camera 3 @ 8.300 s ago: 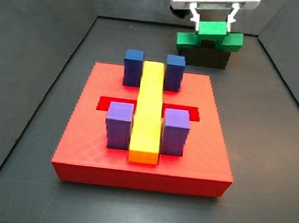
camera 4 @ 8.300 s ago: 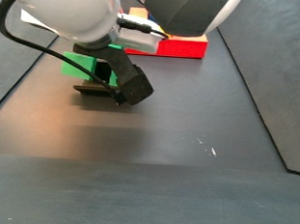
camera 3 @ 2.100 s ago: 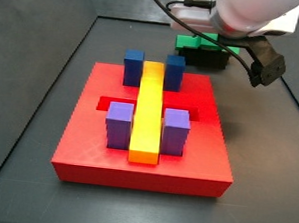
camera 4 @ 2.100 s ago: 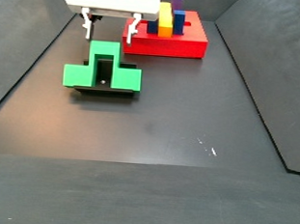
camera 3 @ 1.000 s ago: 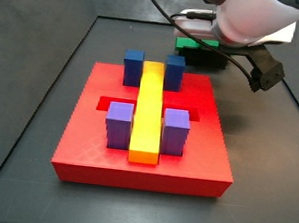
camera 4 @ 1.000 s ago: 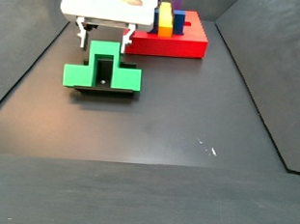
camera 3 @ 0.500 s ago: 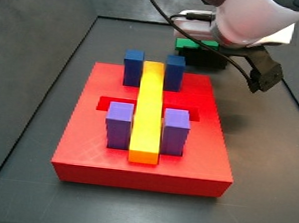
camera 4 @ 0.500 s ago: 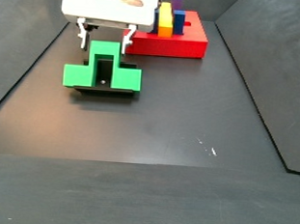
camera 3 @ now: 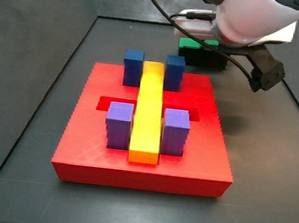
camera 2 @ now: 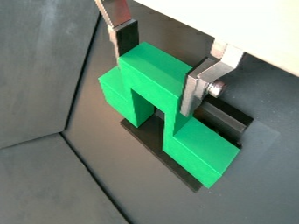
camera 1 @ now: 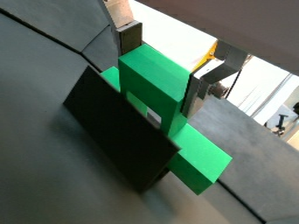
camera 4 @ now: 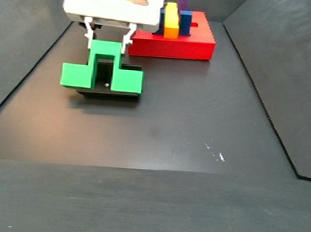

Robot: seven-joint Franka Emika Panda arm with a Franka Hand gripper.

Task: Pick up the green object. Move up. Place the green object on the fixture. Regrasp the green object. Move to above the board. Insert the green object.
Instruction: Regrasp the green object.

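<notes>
The green object rests on the dark fixture, near the board. My gripper comes down from above, and its two fingers press on both sides of the piece's tall middle. Both wrist views show the silver plates flush against the green faces, the gripper shut on it. The fixture lies under the piece. In a side view the arm hides most of the green object.
The red board carries blue blocks, purple blocks and a long yellow bar. Dark sloped walls enclose the floor. The arm's body hangs over the back right corner.
The fingers have closed in on the green object's tall middle since half a second ago. The arm stays where it was, and the piece has shifted slightly.
</notes>
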